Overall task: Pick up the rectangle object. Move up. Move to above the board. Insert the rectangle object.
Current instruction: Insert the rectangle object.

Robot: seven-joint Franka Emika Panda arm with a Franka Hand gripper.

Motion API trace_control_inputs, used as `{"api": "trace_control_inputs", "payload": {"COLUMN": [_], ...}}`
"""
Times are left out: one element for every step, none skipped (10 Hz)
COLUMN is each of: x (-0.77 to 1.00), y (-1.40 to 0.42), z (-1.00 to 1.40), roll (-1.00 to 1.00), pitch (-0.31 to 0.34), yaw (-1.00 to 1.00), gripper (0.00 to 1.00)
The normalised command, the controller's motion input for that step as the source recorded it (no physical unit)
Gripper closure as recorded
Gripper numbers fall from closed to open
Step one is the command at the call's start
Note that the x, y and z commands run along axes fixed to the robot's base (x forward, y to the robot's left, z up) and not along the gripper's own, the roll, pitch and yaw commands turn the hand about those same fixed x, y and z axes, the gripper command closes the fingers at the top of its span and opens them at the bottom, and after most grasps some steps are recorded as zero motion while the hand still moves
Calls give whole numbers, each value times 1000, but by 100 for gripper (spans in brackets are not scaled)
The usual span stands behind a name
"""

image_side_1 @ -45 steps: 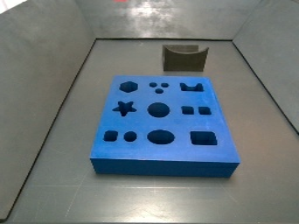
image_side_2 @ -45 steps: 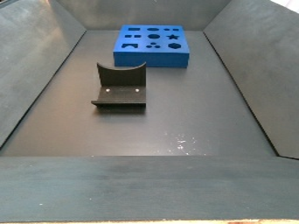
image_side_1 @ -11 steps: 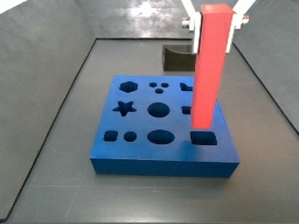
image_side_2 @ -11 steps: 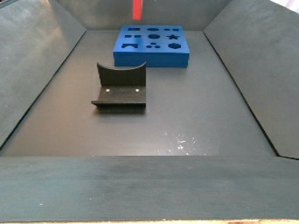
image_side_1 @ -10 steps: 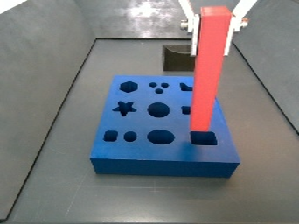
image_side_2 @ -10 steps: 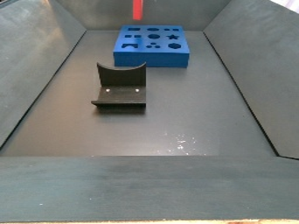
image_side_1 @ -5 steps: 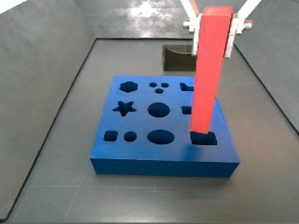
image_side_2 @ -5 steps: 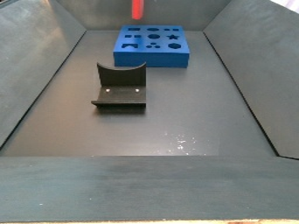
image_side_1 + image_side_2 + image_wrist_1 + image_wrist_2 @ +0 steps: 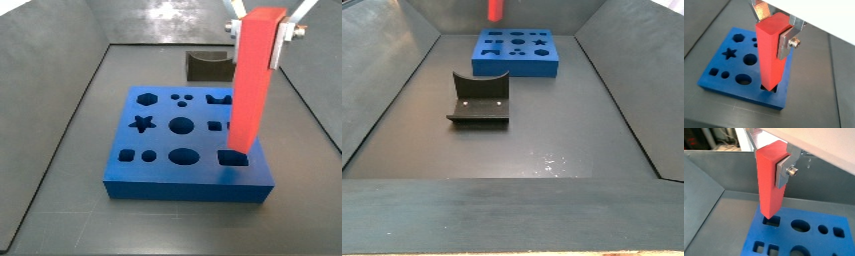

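Hand (image 9: 775,31) around upright rectangle object (image 9: 771,57).

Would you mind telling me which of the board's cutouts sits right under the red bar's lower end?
The rectangular cutout at the board's near corner. The rectangle object, held upright by the gripper, ends just above it; the other holes lie off to the side.

Overall light: even and fairly bright, seemingly from overhead; colours read cleanly in all four views.
Glare: pale patches on the grey floor (image 9: 549,160) near the front in a side view, and on the back wall (image 9: 174,15).
Shadows: soft; my gripper (image 9: 774,37), high above the board (image 9: 724,75), holds the rectangle object (image 9: 771,55), whose side face is darker.
Sharpness: low resolution, slightly soft edges.
Overexposure: white blown-out area in both wrist views.
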Motion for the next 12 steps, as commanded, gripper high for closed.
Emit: {"api": "trace_control_inputs", "payload": {"x": [97,17,0,0,0,0,0,0,0,0,0,26], "y": [-77,-34,-11,-29,-34,-57,-100,-140,-180,-197,-197,-114], "z": [0,0,0,0,0,-9,-40,-71,-80,-77,-63,-34], "roll": [297,340,414,400,357,323,266,214,163,131,94,109], "pitch": [11,111,246,260,251,257,297,323,269,229,151,120], "yaw": [-660,-626,-597,-634,-691,-726,-711,-717,-734,-746,-769,-789], "gripper": [100,100,100,100,100,100,100,100,100,100,100,100]}}
